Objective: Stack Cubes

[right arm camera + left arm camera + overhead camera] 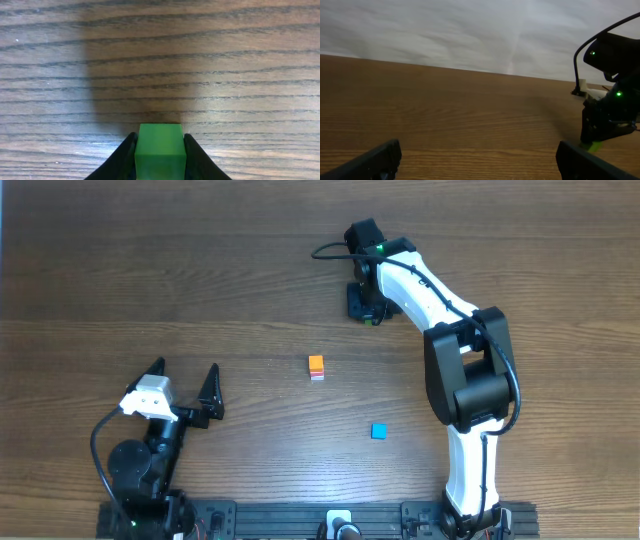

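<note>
The right gripper (366, 308) was clenched on a small green plastic cube (160, 148), one black finger pressed to each side face. It sat low over the brown wood-grain table (100, 260); whether the cube touched the wood could not be told. In the top view the cube lay at about one o'clock from the table's middle. There stood a small orange cube (316, 362) on top of a paler block, too small to make out. A small blue cube (378, 431) lay alone at about five o'clock from that stack, well apart from it. The left gripper (186, 372) rested at about eight o'clock with its fingers spread wide and nothing between them.

The main risk seemed to lie at the placing. The stack was narrow and already two high, so a green cube brought down off-centre, or tilted in the grip, would probably tip off or push the orange cube sideways. The cube stuck out a little below the fingertips, so a low approach could have knocked the stack with the cube. Opening the grip before the cube sat flat would likely have let it bounce and roll. A carry held too low from one o'clock could also have swept the stack over.
</note>
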You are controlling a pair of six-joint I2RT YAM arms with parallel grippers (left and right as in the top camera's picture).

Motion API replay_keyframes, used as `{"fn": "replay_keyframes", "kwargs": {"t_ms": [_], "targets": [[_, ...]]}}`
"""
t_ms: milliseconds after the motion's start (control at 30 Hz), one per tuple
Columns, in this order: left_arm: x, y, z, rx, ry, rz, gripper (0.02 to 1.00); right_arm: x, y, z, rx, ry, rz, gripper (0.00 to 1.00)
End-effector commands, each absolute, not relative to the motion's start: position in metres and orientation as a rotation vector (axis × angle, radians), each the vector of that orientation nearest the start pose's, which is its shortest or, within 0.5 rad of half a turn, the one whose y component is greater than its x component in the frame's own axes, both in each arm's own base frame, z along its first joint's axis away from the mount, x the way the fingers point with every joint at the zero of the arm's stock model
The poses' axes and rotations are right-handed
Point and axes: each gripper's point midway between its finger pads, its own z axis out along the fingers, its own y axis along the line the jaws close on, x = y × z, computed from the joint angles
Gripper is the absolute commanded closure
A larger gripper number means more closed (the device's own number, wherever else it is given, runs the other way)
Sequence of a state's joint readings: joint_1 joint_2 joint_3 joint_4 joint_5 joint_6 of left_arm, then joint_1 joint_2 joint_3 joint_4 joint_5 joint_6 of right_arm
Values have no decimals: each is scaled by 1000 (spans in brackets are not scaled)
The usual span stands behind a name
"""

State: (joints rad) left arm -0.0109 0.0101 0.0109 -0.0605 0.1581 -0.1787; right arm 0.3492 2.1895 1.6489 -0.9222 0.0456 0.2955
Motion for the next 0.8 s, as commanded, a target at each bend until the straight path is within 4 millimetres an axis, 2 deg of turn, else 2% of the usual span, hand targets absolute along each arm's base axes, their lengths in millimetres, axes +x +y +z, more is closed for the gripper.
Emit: {"fn": "replay_keyframes", "kwargs": {"t_ms": [33, 133, 233, 400, 467, 600, 700, 800], "targets": [[244, -32, 160, 7, 1638, -274, 18, 414, 138, 0, -54, 3043, -47, 783], [244, -32, 160, 7, 1638, -274, 18, 413, 138, 6, -47, 3041, -45, 840], [244, -32, 160, 7, 1638, -274, 18, 412, 139, 26, -40, 3015, -30, 864], [244, -32, 160, 7, 1638, -274, 18, 404, 149, 88, -70, 2919, 24, 956], [244, -32, 160, 7, 1638, -274, 18, 394, 156, 118, -88, 2874, 53, 989], [244, -32, 160, 7, 1638, -274, 20, 368, 176, 168, -132, 2794, 120, 989], [244, -32, 160, 7, 1638, -274, 18, 349, 192, 190, -156, 2759, 153, 989], [244, -32, 160, 7, 1638, -274, 18, 331, 207, 196, -176, 2756, 152, 989]]}}
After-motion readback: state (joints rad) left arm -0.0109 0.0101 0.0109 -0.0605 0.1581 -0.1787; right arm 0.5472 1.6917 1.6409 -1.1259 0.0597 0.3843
